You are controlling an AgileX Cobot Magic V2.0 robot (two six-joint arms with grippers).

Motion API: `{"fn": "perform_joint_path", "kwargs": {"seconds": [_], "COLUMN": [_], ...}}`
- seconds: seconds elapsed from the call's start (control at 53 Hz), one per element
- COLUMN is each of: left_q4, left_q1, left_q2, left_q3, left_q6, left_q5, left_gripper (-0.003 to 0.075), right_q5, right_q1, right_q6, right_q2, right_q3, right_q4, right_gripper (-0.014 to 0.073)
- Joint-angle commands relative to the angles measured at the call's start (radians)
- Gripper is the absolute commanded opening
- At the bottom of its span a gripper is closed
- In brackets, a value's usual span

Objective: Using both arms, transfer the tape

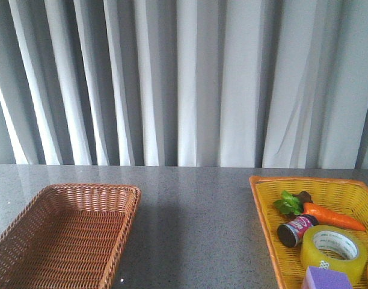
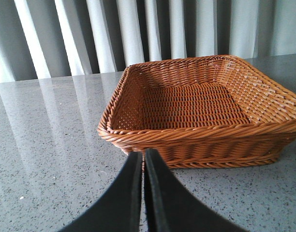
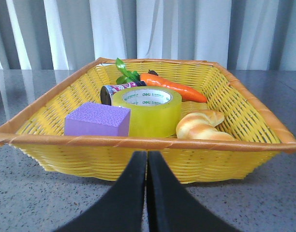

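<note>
Tape: wide translucent yellow roll [image 3: 148,110], white printed core, lying flat in yellow woven basket [image 3: 244,104], beyond right pincer [image 3: 147,193].
Pincers: right and left [image 2: 143,193] both pressed together, empty.

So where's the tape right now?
The tape lies in the yellow basket on the table's right in the front view, between the small can and purple block.

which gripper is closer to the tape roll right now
Right. The right gripper sits just outside the yellow basket holding the tape. The left gripper faces the brown basket across the table.
</note>
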Motion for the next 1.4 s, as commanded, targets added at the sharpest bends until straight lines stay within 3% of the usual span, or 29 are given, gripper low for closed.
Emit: {"fn": "perform_joint_path", "kwargs": {"seconds": [0.0,1.169,1.301,1.376], "left_q4": [-0.008,-0.008,-0.014,-0.049], "left_q1": [-0.002,-0.002,-0.002,-0.002], "left_q2": [-0.015,-0.015,-0.015,-0.015], "left_q3": [-0.023,-0.023,-0.023,-0.024], "left_q6": [-0.008,-0.008,-0.027,-0.083], "left_q5": [-0.077,-0.077,-0.092,-0.176], "left_gripper": [-0.0006,-0.0006,-0.0006,-0.0006], "right_q5": [-0.078,-0.078,-0.117,-0.189], "right_q1": [-0.002,-0.002,-0.002,-0.002], "right_q6": [-0.003,-0.059,0.079,0.110], "right_q2": [-0.012,-0.012,-0.012,-0.012], "right_q3": [0.006,0.006,0.006,0.006], "right_q4": [-0.008,-0.078,0.075,0.159], "right_gripper": [-0.0008,-0.0008,-0.0008,-0.0008]}}
